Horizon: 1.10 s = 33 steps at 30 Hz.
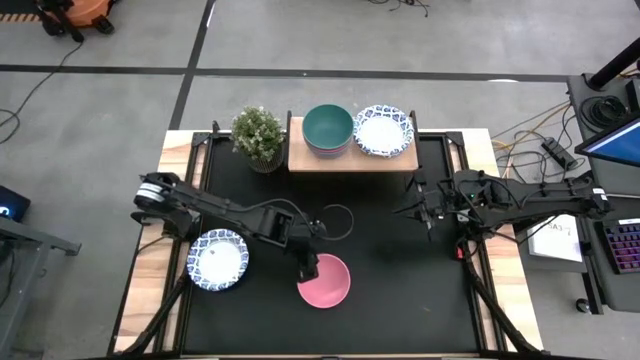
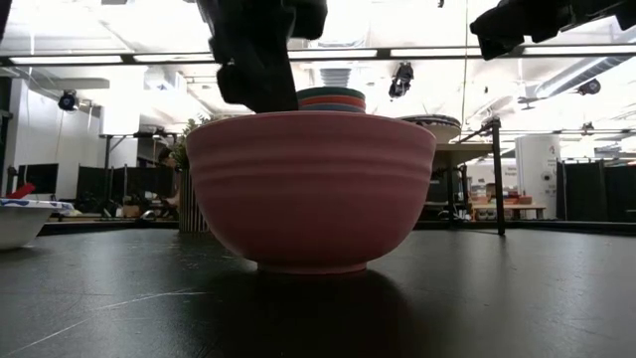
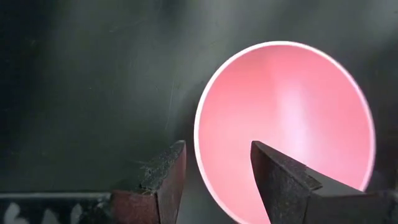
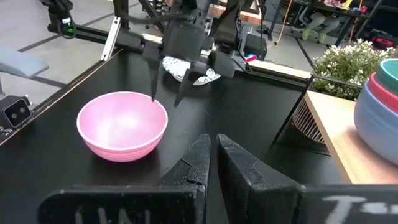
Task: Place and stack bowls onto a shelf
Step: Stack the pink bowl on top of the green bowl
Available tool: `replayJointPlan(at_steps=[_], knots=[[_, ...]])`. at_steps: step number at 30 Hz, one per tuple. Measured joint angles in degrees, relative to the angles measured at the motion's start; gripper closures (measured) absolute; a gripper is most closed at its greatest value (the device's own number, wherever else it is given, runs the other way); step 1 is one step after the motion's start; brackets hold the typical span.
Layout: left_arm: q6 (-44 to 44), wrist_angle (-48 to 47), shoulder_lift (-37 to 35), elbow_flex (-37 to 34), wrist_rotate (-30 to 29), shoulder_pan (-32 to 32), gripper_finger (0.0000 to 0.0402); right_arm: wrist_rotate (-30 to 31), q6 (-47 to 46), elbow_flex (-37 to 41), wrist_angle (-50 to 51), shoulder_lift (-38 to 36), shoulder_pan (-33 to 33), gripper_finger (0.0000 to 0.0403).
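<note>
The round pink bowl (image 1: 324, 281) sits on the black counter (image 1: 400, 290), well apart from the light-wood shelf (image 1: 352, 158). The left hand (image 1: 308, 268) hovers spread over its rim; lower squarely, one finger inside. The right hand (image 4: 211, 163) waits, fingers narrow.

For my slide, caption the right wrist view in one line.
Left claw open above the pink bowl's rim on the black table, stacked bowls waiting on the shelf.
</note>
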State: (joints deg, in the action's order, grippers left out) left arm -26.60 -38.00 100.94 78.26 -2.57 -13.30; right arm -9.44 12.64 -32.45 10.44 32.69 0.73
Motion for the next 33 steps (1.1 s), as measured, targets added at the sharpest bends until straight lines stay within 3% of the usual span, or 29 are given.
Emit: replayJointPlan(at_steps=[18,24,27,33], knots=[[-1.5,2.1,3.3,-1.4,-0.3,0.0,0.0257,0.0,-0.2,0.0,0.0,0.0,0.0,0.0385],[-3.3,9.5,3.3,-5.8,0.5,0.0,0.0262,0.0,-0.2,0.0,0.0,0.0,0.0,0.0385],[-3.5,10.1,3.1,-5.9,0.5,0.1,0.0287,0.0,-0.2,0.0,0.0,0.0,0.0,0.0385],[-4.2,9.4,2.8,-6.1,2.6,0.6,0.0391,0.1,-0.1,0.0,0.1,0.0,0.0,0.0385]])
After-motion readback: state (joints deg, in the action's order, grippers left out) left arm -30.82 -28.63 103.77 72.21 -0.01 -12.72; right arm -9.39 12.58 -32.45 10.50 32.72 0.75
